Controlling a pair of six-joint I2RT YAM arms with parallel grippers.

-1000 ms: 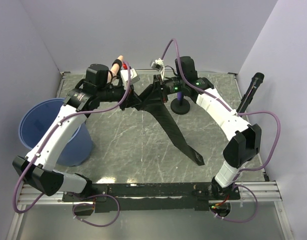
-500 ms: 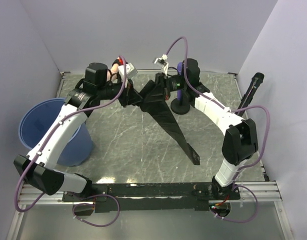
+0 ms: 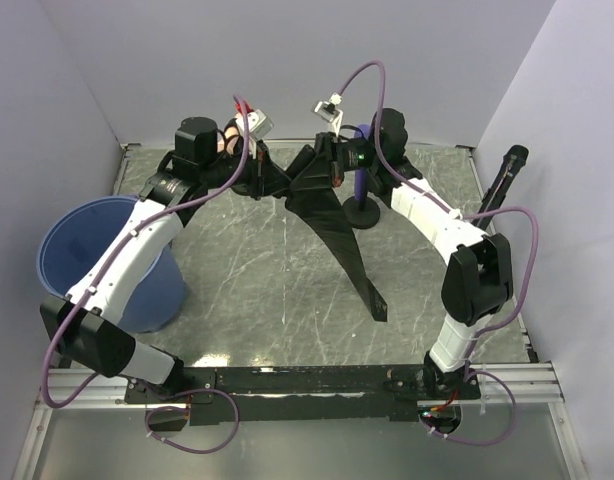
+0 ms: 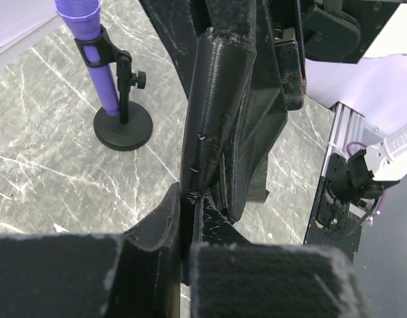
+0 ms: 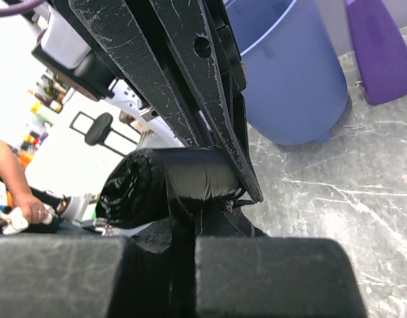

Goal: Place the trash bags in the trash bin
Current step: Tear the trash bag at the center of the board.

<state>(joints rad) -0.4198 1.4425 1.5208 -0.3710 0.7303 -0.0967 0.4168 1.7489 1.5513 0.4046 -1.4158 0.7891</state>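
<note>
Both the left gripper (image 3: 275, 188) and the right gripper (image 3: 315, 172) are clamping one black trash bag (image 3: 337, 225), holding it lifted over the far table (image 3: 247, 290), well apart from the blue trash bin (image 3: 82, 235), which is awaiting any bag.

Enclosure, three plain panels: rear wall (image 3: 287, 60) across the top of the frame, left wall (image 3: 37, 120) and right wall (image 3: 572, 150) slanting down either side, all pale lavender-white, unmarked. Bench (image 3: 257, 280): grey marbled top with white veining, thin metal rim along its far edge. Aluminium rail (image 3: 547, 385) along the bottom edge. Light: soft, even; one bright glare patch (image 3: 212, 358) lower left of the bench.
</note>
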